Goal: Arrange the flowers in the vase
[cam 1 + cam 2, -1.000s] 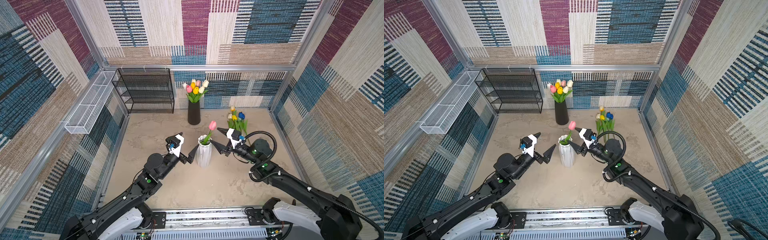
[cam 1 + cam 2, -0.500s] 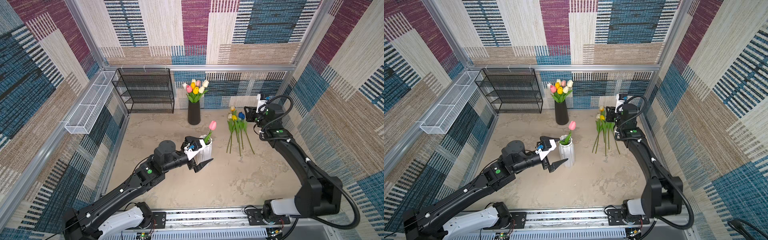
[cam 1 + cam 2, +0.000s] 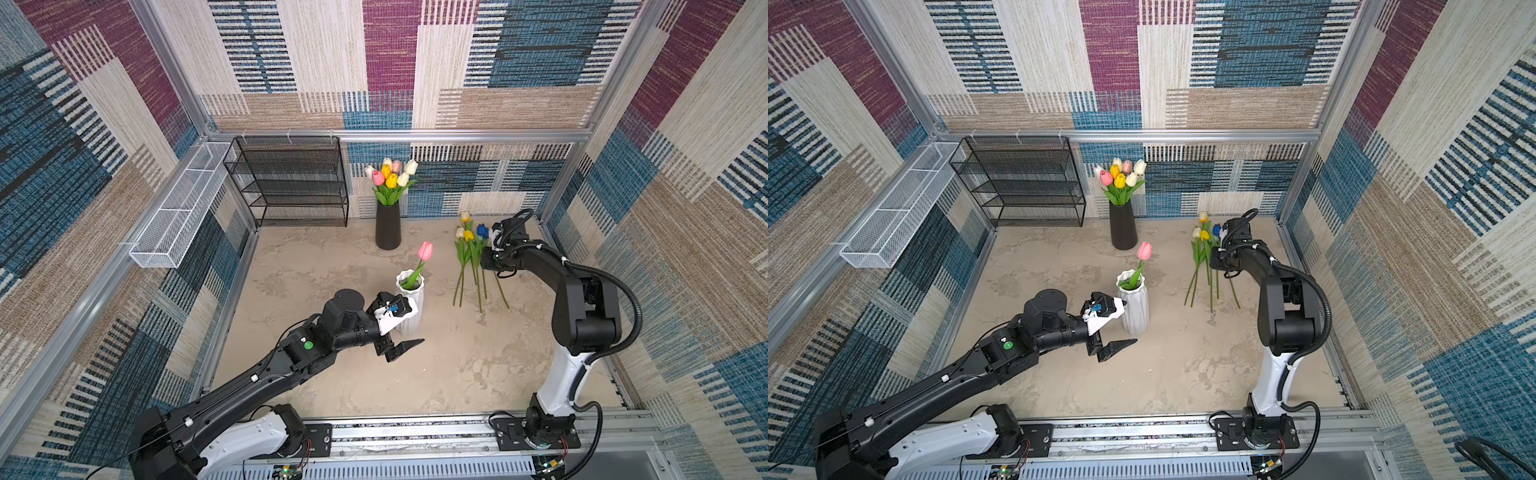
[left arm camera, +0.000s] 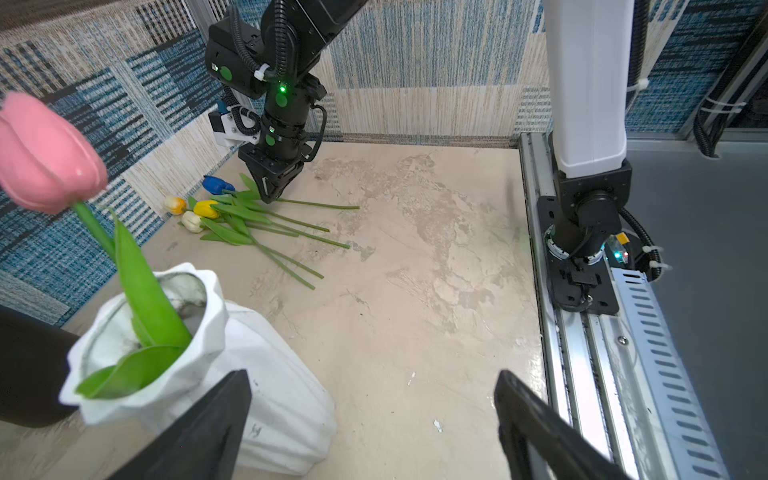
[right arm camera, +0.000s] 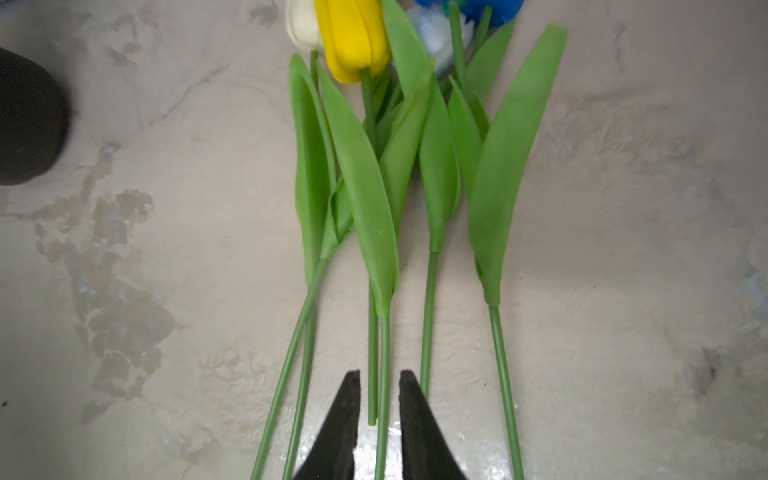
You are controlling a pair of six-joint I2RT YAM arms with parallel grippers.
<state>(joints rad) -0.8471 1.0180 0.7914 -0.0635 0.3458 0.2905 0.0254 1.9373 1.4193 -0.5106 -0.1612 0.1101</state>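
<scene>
Patchwork woven panels in blue, maroon and beige wall in a mottled beige table. A black wire rack stands at the back left, and a white mesh basket hangs on the left wall.

Near the table's middle stands the white vase, upright, holding one pink tulip that leans to the right. Against the back wall a black vase carries a bouquet of pink, yellow and white heads.

The rest of the flowers lie flat on the table to the right of the white vase, well apart from it. Their cream, yellow and blue heads point toward the back wall, and their stems fan toward the front.

The left jaws stand wide open and empty, close beside the white vase's upper part. The right jaws point down onto the loose flowers. In the right wrist view they are drawn nearly together with two green stems between them — whether they actually pinch, I cannot tell.
</scene>
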